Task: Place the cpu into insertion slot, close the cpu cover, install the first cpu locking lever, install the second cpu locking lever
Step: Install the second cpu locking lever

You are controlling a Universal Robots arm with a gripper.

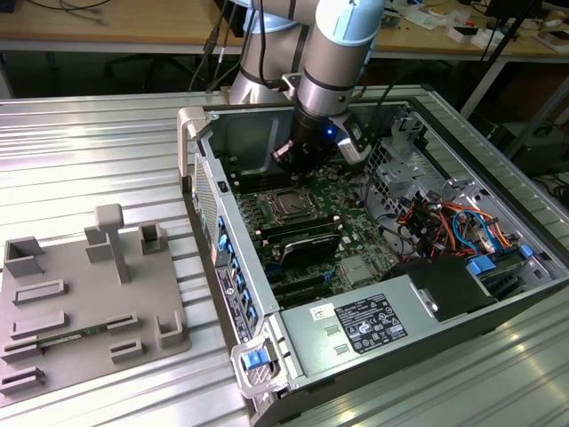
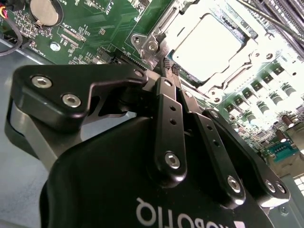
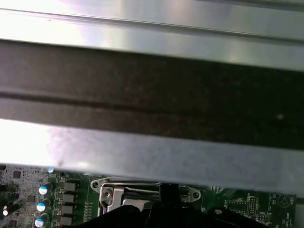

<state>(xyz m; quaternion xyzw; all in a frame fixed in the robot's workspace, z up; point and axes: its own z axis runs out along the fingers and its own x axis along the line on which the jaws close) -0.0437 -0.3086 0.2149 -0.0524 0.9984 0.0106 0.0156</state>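
Note:
The cpu [image 2: 206, 45], a dull silver square, lies flat in the insertion slot [image 1: 289, 206] on the green board. The cpu cover [image 2: 167, 29], a silvery frame, lies down around it. My gripper [image 2: 170, 65] hangs low at one edge of the socket, its two black fingers [image 2: 170, 118] pressed together, and I see nothing between them. In the exterior view the gripper [image 1: 298, 169] sits just behind the socket, inside the open case. The first wrist view has the socket's metal edge [image 3: 111, 192] beside the dark fingertips. I cannot make out the locking levers.
The open computer case [image 1: 191, 133] lies on a ribbed metal table. Black memory slots [image 1: 302, 233] run in front of the socket. A grey power supply [image 1: 373, 325] and coloured cables [image 1: 444, 222] lie toward the exterior view's right. A grey fixture plate [image 1: 80, 302] lies on its left.

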